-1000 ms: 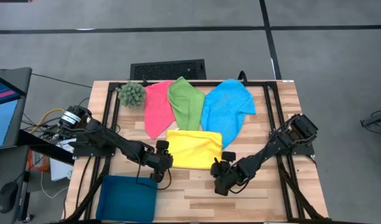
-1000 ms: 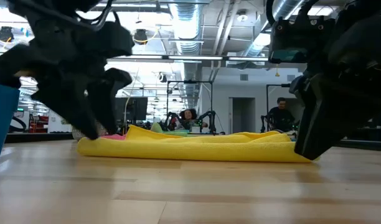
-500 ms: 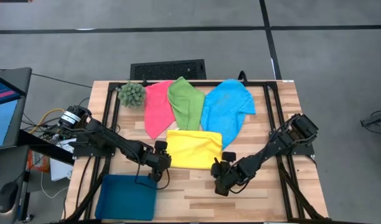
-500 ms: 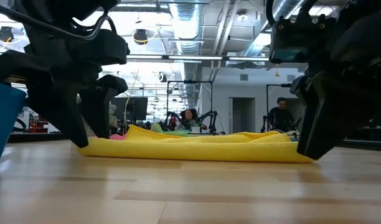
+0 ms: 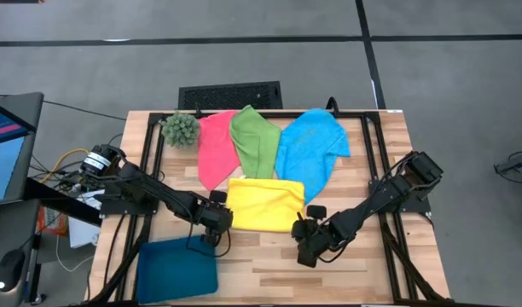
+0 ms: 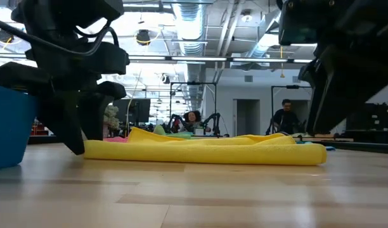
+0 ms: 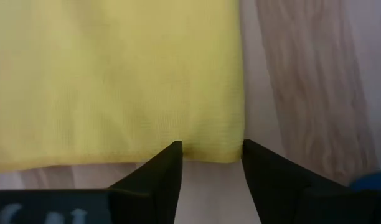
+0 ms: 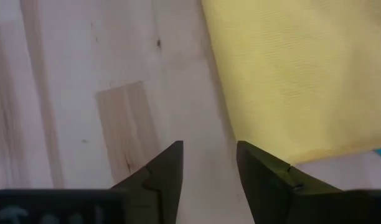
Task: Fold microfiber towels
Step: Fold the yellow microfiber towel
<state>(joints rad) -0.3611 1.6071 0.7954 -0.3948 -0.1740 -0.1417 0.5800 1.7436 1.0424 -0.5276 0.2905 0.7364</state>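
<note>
A yellow microfiber towel (image 5: 265, 205) lies folded flat at the table's middle. Pink (image 5: 212, 149), green (image 5: 255, 139) and bright blue (image 5: 310, 149) towels lie spread behind it. My left gripper (image 5: 222, 224) stands open at the yellow towel's near left corner, fingertips low on the table. In its wrist view the towel's near edge (image 7: 212, 149) lies right between its fingertips (image 7: 209, 152). My right gripper (image 5: 303, 234) hangs open above bare wood just off the towel's near right corner (image 8: 284, 149), nothing between its fingers (image 8: 209, 149). My left gripper comes slanting down from the near left, its fingertips (image 7: 172, 152) standing at the yellow towel's near edge by the left corner. I cannot tell whether they touch the cloth. The towel lies flat on the table.
A dark teal tray (image 5: 177, 270) lies at the near left, close in front of my left arm. A spiky green ball plant (image 5: 181, 128) stands at the far left. Bare wood lies open in front of the yellow towel. People sit in the room beyond the table.
My right gripper has risen off the table beside the yellow towel's right end. My left gripper has stayed low at the towel's left end. The teal tray has shifted a little toward the right. The yellow towel has not moved.
</note>
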